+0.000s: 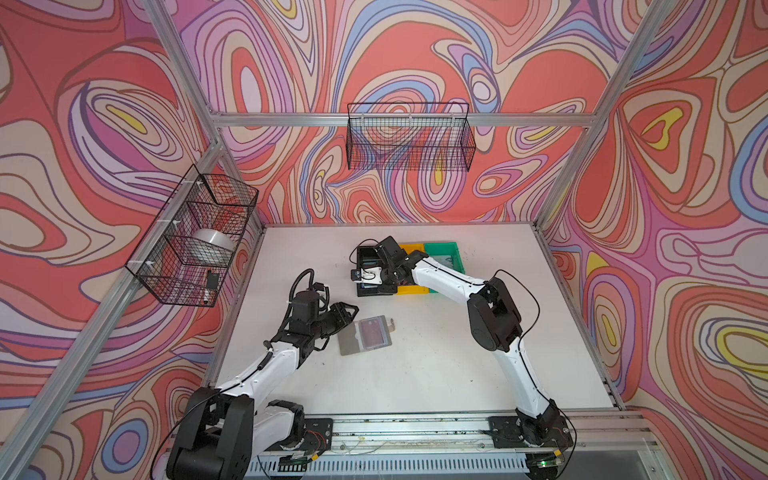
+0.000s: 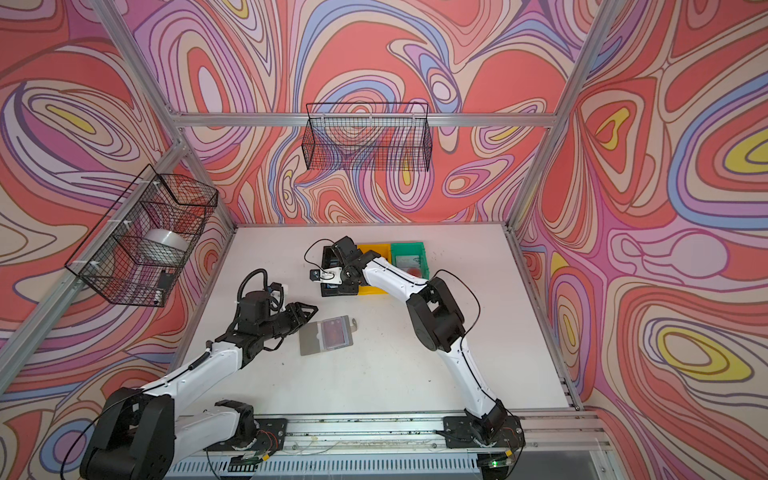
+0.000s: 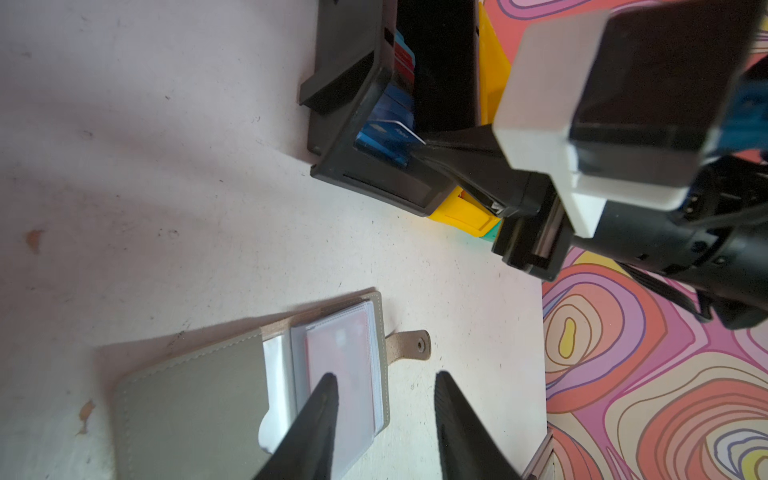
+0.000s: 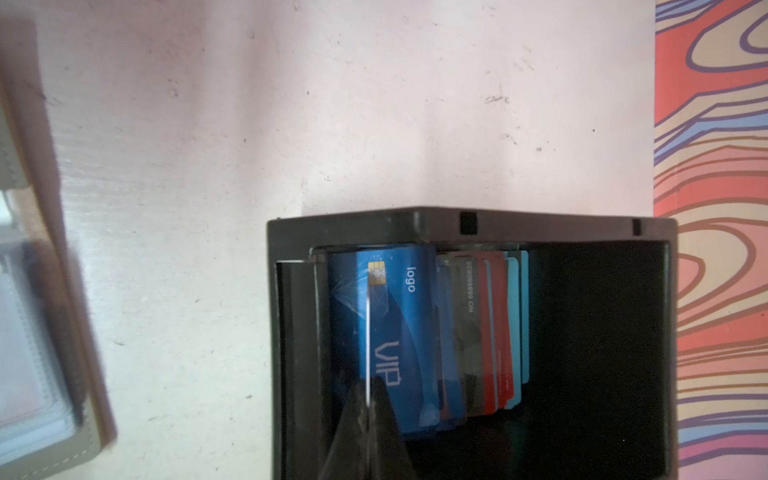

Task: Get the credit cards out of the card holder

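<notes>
My right pincer (image 4: 369,384) is almost closed and pinches a blue card (image 3: 382,137) by its edge, over the black bin (image 4: 415,218), where more cards (image 4: 490,332) stand in a row. My left pincer (image 3: 386,376) is half open and holds nothing. One finger (image 3: 324,399) hangs over the card holder (image 3: 199,395), which lies open on the table (image 3: 166,166), with a red card (image 3: 353,353) in its top sleeve.

Both top views are bright and evenly lit. In the left wrist view soft grey shadows lie on the white table (image 3: 124,145). In the right wrist view the card holder (image 4: 37,332) is blurry and the black bin (image 4: 374,220) is very dark inside.
</notes>
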`<action>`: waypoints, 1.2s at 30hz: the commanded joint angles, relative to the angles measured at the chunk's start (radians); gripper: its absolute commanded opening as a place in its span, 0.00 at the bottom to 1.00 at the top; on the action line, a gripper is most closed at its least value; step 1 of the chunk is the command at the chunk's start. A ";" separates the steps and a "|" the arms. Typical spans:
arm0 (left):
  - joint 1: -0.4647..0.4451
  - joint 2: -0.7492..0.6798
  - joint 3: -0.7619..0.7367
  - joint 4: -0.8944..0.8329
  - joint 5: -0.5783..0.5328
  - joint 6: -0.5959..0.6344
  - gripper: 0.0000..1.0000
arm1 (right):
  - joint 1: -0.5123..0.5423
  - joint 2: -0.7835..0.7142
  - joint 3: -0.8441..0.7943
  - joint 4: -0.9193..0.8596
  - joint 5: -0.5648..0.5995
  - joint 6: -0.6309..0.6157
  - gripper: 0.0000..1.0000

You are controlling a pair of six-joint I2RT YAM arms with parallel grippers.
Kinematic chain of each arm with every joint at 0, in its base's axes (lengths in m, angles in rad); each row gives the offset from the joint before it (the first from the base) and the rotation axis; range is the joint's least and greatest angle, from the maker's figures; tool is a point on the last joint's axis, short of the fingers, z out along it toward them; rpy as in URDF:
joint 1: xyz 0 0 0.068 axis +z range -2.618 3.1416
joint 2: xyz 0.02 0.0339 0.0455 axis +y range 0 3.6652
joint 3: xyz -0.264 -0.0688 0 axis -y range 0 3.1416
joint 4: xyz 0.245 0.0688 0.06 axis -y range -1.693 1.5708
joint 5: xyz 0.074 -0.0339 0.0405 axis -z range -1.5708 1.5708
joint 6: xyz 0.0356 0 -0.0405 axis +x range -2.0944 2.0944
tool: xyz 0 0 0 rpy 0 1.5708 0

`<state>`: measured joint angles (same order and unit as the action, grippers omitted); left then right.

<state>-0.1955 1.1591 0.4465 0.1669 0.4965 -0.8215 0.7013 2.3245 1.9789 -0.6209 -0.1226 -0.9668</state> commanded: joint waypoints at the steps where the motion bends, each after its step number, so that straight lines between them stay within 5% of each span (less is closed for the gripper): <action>1: 0.005 -0.012 -0.015 -0.020 -0.011 0.014 0.42 | -0.005 0.010 0.019 -0.010 0.025 -0.010 0.17; 7: 0.005 -0.002 -0.015 -0.016 -0.009 0.011 0.42 | -0.006 0.019 0.028 0.047 0.056 -0.017 0.32; 19: 0.007 -0.016 -0.023 -0.028 -0.013 0.016 0.42 | -0.026 0.092 0.124 0.124 0.118 -0.051 0.38; 28: 0.007 0.011 -0.029 -0.030 0.006 0.004 0.42 | -0.030 -0.094 -0.030 0.205 0.063 0.156 0.41; 30: 0.007 0.019 -0.046 -0.024 0.008 -0.008 0.42 | -0.031 -0.171 -0.101 0.186 -0.009 0.232 0.39; 36: 0.008 0.015 -0.031 -0.108 0.007 0.001 0.31 | -0.030 -0.317 -0.265 0.088 -0.196 0.476 0.13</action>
<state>-0.1951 1.1744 0.4004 0.1249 0.4973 -0.8265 0.6731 2.0590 1.7725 -0.4870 -0.1909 -0.6701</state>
